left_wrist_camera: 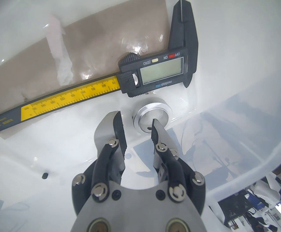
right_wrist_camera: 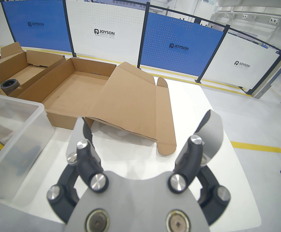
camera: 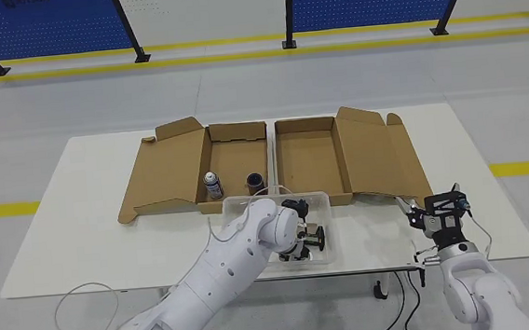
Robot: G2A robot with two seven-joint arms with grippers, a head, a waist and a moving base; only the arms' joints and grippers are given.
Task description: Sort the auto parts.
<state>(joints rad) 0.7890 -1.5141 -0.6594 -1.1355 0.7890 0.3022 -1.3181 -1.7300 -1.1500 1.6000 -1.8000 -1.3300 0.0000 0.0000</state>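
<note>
Our left claw (left_wrist_camera: 136, 118) hangs half open in the bin (left_wrist_camera: 230, 153), one finger (left_wrist_camera: 157, 131) above the disc (left_wrist_camera: 146, 115). Our right claw (right_wrist_camera: 145, 116) gapes wide, empty, over the bench (right_wrist_camera: 186, 105).

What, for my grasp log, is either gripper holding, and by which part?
Nothing. The left gripper is open by the silver disc in the clear bin; the right gripper is open, empty, above the table.
</note>
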